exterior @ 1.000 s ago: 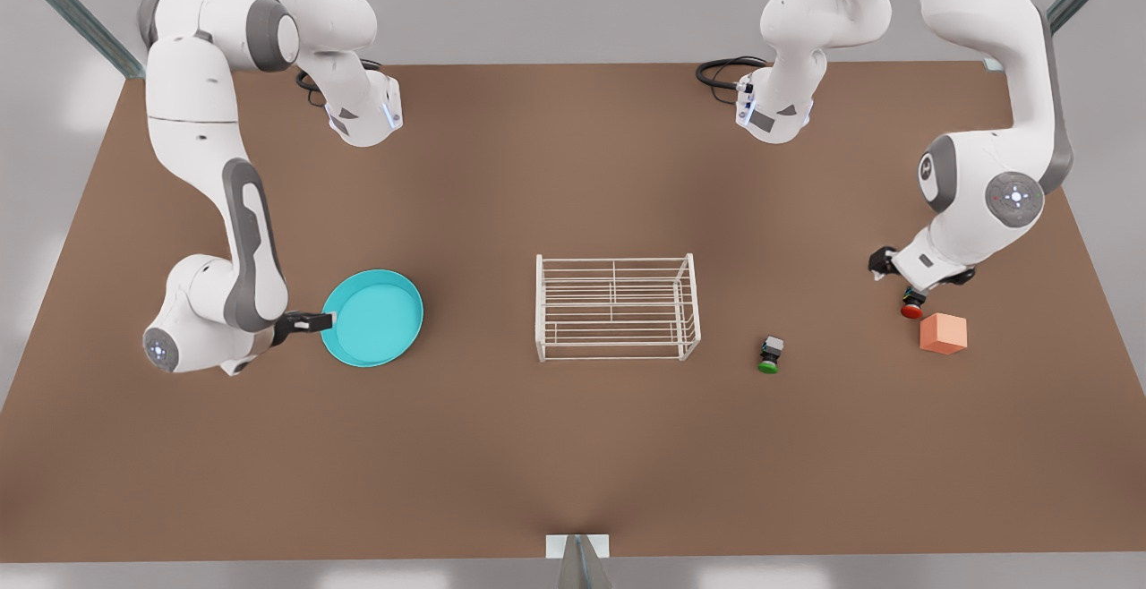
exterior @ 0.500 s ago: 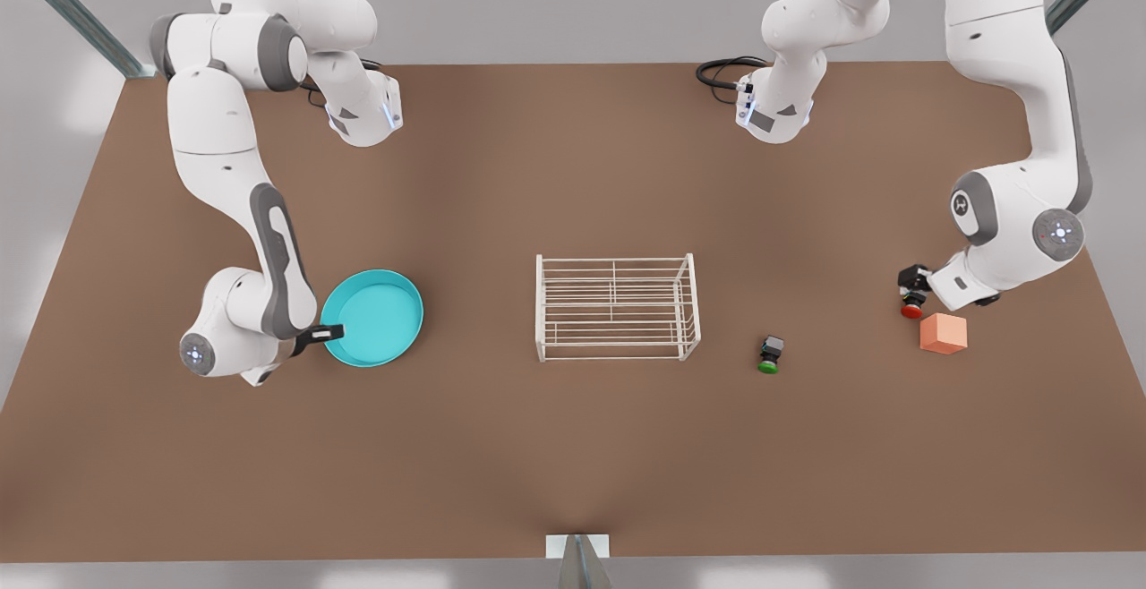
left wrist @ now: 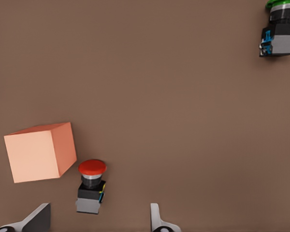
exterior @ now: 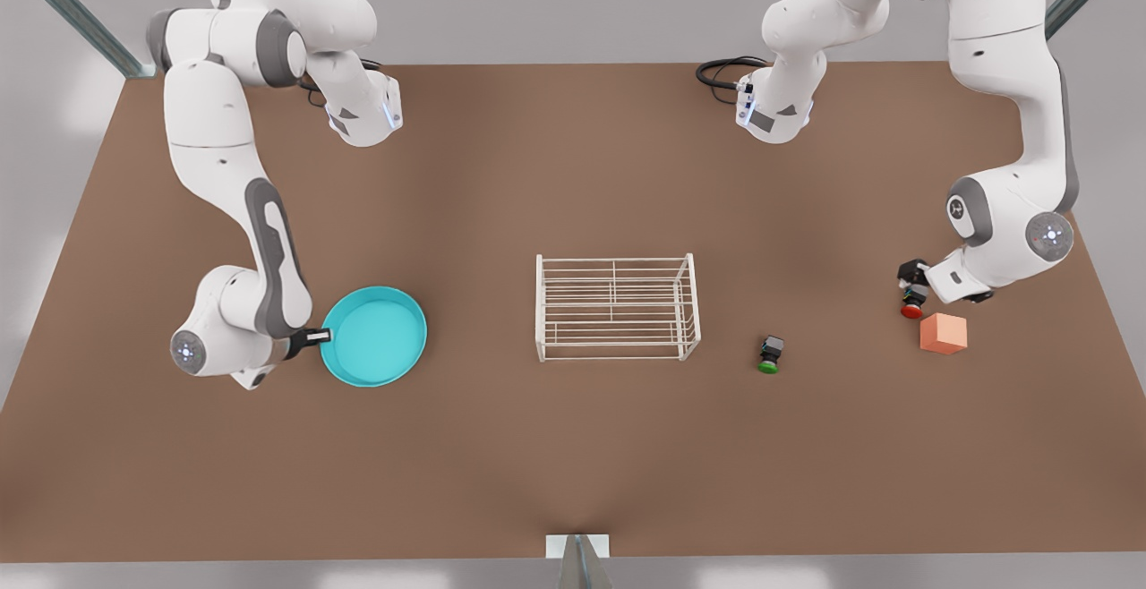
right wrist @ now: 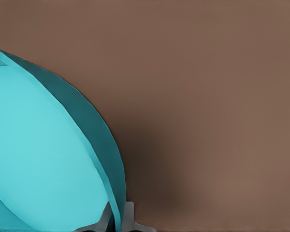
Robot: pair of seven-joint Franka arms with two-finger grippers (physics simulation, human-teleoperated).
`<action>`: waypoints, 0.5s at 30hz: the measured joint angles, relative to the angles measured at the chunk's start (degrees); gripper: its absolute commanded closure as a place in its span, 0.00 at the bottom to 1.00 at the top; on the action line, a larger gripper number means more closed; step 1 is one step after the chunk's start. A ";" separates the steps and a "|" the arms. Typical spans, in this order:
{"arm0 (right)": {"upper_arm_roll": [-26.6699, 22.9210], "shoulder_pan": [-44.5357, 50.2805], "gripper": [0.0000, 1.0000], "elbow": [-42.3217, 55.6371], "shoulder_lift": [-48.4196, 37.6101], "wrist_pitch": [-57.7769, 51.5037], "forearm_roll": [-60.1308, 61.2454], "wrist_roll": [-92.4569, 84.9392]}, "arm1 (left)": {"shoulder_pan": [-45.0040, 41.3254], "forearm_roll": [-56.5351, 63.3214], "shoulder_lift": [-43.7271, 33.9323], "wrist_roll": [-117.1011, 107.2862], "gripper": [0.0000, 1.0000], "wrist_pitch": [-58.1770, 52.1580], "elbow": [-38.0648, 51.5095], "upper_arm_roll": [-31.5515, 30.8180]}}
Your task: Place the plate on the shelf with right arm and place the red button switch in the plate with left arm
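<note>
The turquoise plate (exterior: 376,338) lies at the front view's left, with my right gripper (exterior: 318,336) shut on its near rim. In the right wrist view the plate (right wrist: 38,154) looks tilted, its rim pinched by the gripper (right wrist: 118,222). The white wire shelf (exterior: 616,307) stands bare at mid-table. The red button switch (exterior: 911,310) lies at the front view's right beside my left gripper (exterior: 911,289). In the left wrist view the switch (left wrist: 91,186) sits under the open fingers (left wrist: 41,217) of that gripper (left wrist: 99,220), untouched.
A salmon-orange cube (exterior: 943,334) sits right next to the red switch, close to one left finger (left wrist: 38,152). A green-capped switch (exterior: 770,354) lies between the shelf and the cube. The brown table (exterior: 573,446) stretches wide toward the front edge.
The right gripper closed in on the plate's rim, and the plate has shifted slightly toward the table's front edge. The left gripper moved to just above the red switch and has barely moved since.
</note>
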 measured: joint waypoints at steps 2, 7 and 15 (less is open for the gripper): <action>0.00 -0.08 0.81 0.26 -1.12 -0.48 -0.02 -0.23 | 0.28 -0.03 0.59 0.54 0.00 0.89 -0.06 0.00; 0.10 -0.04 0.82 3.92 -3.21 -3.87 -0.71 -0.60 | 1.06 -0.11 2.46 1.68 0.00 2.83 -0.06 0.00; -0.10 4.39 0.82 17.36 -4.97 -15.94 -4.09 0.93 | 2.05 -0.17 4.33 3.02 0.00 6.35 -2.36 0.00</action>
